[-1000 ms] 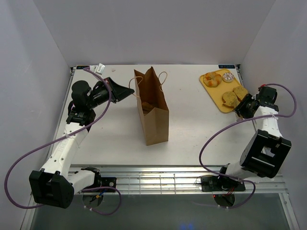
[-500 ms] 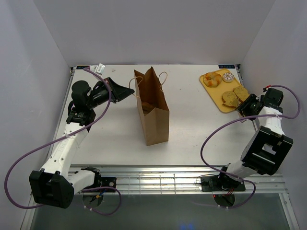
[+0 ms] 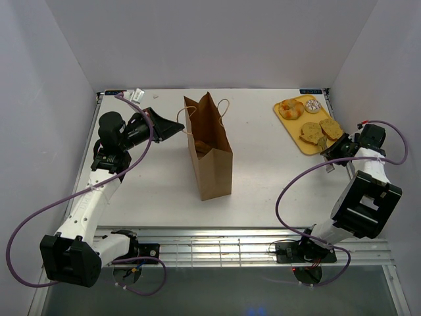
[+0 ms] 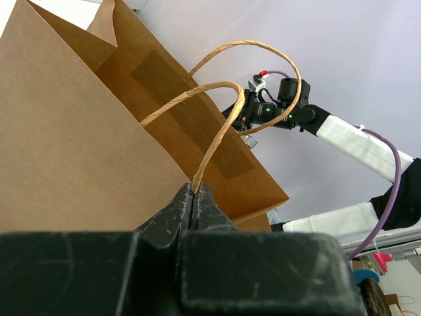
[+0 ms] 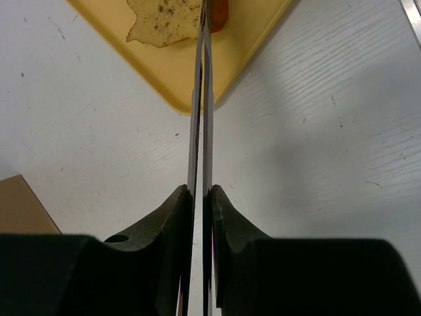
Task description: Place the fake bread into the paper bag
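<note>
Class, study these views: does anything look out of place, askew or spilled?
Nothing stands out. The paper bag stands upright, its handle pinched by the left tool; the fake bread lies on the yellow tray, one piece pinched in the shut right tool.

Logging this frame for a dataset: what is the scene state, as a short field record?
paper bag: upright, open, one bread piece inside
tray: holds roll, donut, two toast slices
left gripper: fingers shut on bag handle
right gripper: fingers shut at the tray's near edge, bread held
</note>
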### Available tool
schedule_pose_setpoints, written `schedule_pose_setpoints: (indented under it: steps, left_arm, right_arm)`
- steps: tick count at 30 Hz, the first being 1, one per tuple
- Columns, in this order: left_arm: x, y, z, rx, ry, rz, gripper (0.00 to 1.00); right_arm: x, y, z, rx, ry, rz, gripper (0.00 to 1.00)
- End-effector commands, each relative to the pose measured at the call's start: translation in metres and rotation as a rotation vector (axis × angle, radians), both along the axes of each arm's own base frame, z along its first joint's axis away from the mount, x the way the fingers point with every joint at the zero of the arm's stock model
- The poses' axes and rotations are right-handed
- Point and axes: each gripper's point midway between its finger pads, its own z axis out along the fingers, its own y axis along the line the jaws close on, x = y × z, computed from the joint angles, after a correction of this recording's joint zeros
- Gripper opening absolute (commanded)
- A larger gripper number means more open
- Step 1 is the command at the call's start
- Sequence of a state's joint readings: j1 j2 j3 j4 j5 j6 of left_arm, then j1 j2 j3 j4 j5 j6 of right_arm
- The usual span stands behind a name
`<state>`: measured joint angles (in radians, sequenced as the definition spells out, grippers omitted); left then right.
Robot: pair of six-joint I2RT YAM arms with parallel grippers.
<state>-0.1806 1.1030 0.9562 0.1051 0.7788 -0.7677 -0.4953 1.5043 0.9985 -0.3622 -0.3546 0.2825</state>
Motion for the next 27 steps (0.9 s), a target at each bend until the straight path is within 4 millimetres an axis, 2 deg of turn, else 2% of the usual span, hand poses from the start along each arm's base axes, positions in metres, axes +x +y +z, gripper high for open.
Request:
schedule_pose_setpoints:
  steps: [1,3,8,15,24,27]
  left_arm:
    - [-0.009,-0.002,0.002,0.003,-0.015,-0.025,0.0]
    - [-0.009,-0.002,0.002,0.005,-0.01,-0.024,0.0]
    - [-0.008,-0.001,0.002,0.01,-0.008,-0.016,0.0]
    - [-0.009,0.001,0.004,0.013,-0.001,0.002,0.0]
    - [-0.008,0.003,0.003,0.018,0.016,0.02,0.0]
    - [-0.007,0.004,0.003,0.021,0.018,0.029,0.0]
  right_arm:
    - [0.008,-0.002,0.013,-0.014,-0.063,0.004,0.13]
    - [0.008,-0.002,0.018,-0.019,-0.078,0.005,0.08]
    - [0.009,0.004,0.037,-0.01,-0.126,0.014,0.08]
    - [0.005,0.012,0.082,-0.02,-0.219,0.032,0.08]
    - [-0.004,0.027,0.121,-0.016,-0.293,0.078,0.08]
    - [-0.008,0.039,0.14,0.007,-0.342,0.113,0.08]
